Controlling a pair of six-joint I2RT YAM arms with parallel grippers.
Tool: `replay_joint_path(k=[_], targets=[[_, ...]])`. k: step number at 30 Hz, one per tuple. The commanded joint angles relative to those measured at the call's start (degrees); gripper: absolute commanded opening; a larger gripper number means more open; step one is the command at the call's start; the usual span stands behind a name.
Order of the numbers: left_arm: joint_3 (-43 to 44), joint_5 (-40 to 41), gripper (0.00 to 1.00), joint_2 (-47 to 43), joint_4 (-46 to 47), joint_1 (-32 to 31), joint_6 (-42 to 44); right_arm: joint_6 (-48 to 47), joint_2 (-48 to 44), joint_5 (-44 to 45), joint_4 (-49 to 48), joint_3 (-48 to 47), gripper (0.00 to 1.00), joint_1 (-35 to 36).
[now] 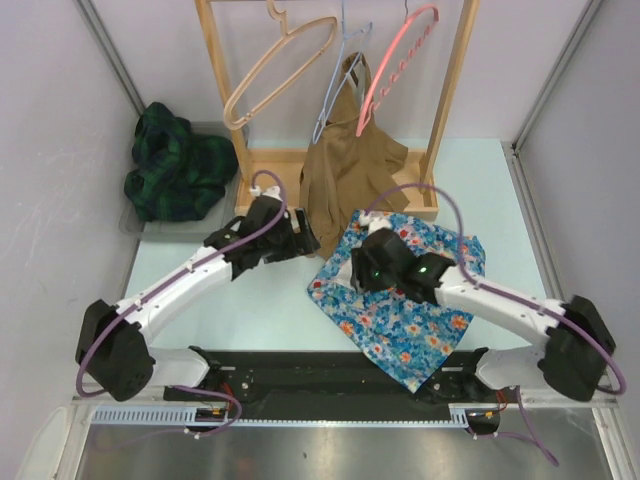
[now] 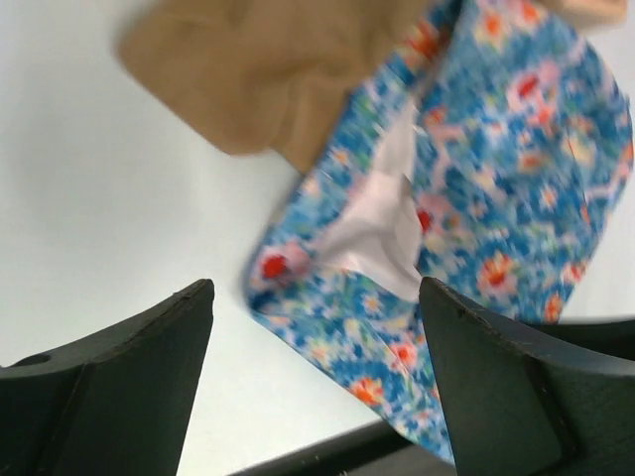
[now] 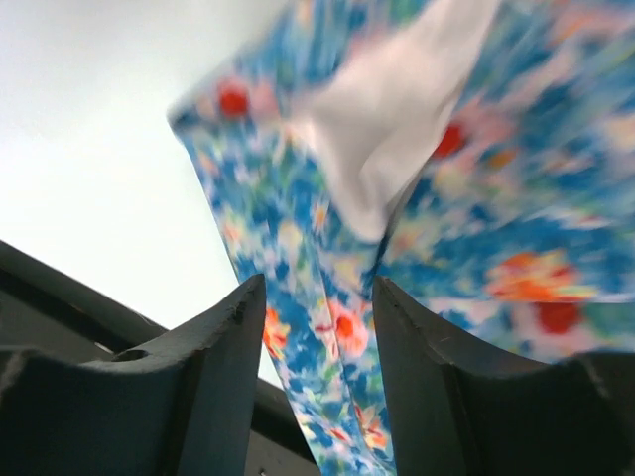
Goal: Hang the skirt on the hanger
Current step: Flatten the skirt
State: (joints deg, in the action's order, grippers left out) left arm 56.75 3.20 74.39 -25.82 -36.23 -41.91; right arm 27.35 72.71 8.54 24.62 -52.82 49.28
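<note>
Left claw (image 2: 316, 297) wide, empty; right claw (image 3: 317, 288) narrower, over floral skirt (image 1: 400, 320).

The gripper (image 3: 317, 288), jaws parted, hangs over the blurred blue floral skirt (image 3: 516, 228) on a white table (image 3: 89, 149).

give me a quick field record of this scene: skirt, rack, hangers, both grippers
skirt: blue floral skirt spread on the table, not on any hanger
rack: wooden rack at the back, with three hangers on it
taken hanger: light blue hanger carries a brown garment
free hangers: beige hanger, pink hanger
left gripper: jaws wide apart, empty, skirt edge ahead of it
right gripper: over the skirt, jaws apart, fabric showing in the gap, no clear grip
other: green plaid garment at far left
</note>
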Motion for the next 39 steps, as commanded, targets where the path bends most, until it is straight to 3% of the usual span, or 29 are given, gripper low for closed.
replay_joint_path(k=[1, 4, 9, 13, 18, 24, 27, 32, 39], targets=[[0.6, -1.4, 0.88, -3.8, -0.8, 7.0, 2.4, 0.7, 7.7, 3.3, -5.2, 1.8, 0.57, 6.8], [1.0, -2.6, 0.89, -3.9, -1.8, 10.4, 3.9, -0.3, 14.6, 6.0, -8.3, -1.3, 0.62, 9.6], [0.3, -4.1, 0.89, -5.0, -1.9, 12.8, 5.7, -5.8, 23.3, 10.0, -11.4, -8.3, 0.63, 12.1], [-0.5, -5.2, 0.89, -6.4, -1.9, 13.8, 6.1, -8.9, 30.7, 15.8, -8.8, -13.5, 0.60, 13.1], [-1.6, -5.9, 0.89, -7.0, -1.4, 14.2, 6.9, -9.6, 33.2, 20.4, -8.1, -14.0, 0.55, 13.3], [-2.4, -6.8, 0.89, -7.1, -0.6, 14.6, 7.2, -8.5, 32.0, 26.3, -5.6, -13.8, 0.42, 13.6], [-2.1, -7.0, 0.89, -6.4, -0.5, 14.8, 7.4, -10.9, 31.2, 28.5, -6.4, -14.5, 0.00, 14.4], [-0.5, -6.5, 0.89, -5.1, -0.7, 15.1, 8.2, -21.2, 31.3, 31.2, -4.7, -21.0, 0.00, 18.9], [2.0, -7.3, 0.89, -2.4, -0.6, 15.6, 9.0, -28.6, 27.8, 22.4, -1.1, -25.1, 0.00, 24.4]])
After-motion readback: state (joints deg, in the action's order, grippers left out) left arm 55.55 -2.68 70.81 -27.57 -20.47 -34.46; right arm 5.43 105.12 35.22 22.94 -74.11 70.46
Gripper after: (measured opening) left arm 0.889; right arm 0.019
